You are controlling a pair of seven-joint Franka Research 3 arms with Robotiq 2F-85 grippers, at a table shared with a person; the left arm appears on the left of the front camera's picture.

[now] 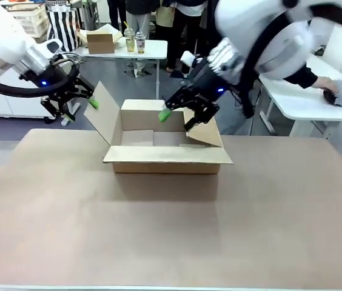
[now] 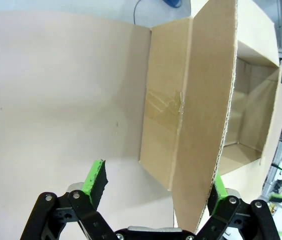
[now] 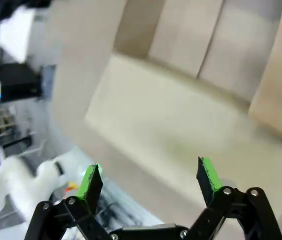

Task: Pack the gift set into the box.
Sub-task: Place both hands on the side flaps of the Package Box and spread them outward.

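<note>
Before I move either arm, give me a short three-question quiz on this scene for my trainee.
1. True or false: the box has its top flaps closed.
2. Pick one. The right end effector is: A) shut on a flap; B) open, above the box; C) resting on the table.
3. Which end effector is beside the raised flap on the robot's left?
Key: 1 false; 2 B; 3 the left end effector, open.

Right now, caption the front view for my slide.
Left gripper open at the left flap of the brown corrugated cardboard box; right gripper open near its right flap.
</note>
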